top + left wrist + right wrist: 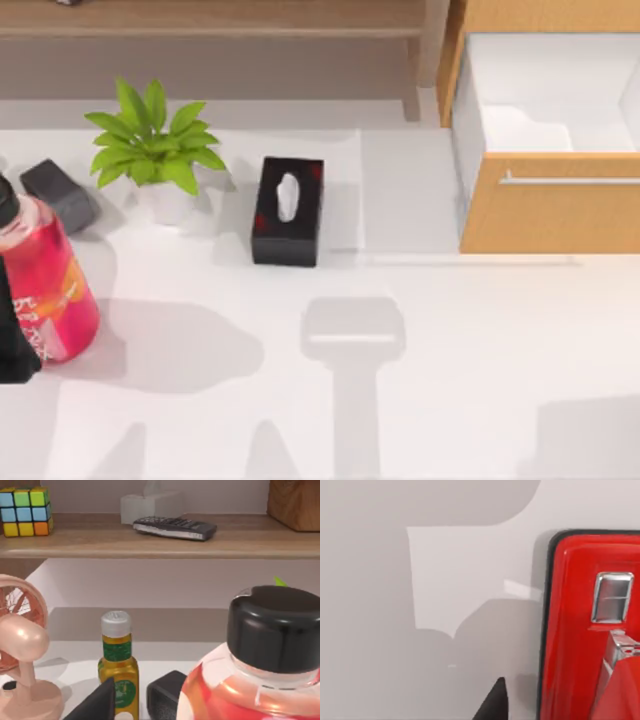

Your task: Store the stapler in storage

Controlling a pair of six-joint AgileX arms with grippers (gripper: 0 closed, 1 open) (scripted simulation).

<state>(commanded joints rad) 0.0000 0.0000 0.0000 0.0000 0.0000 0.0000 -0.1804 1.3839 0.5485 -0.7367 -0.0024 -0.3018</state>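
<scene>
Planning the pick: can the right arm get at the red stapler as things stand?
Probably yes. The right wrist view looks straight down on the red stapler lying on bare white table, with nothing over or against its visible side.

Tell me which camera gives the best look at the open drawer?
The top view: the drawer stands pulled open at the table's right, white inside, silver handle on its wooden front. The left wrist view looks at a shelf; the right wrist view at a red stapler.
</scene>
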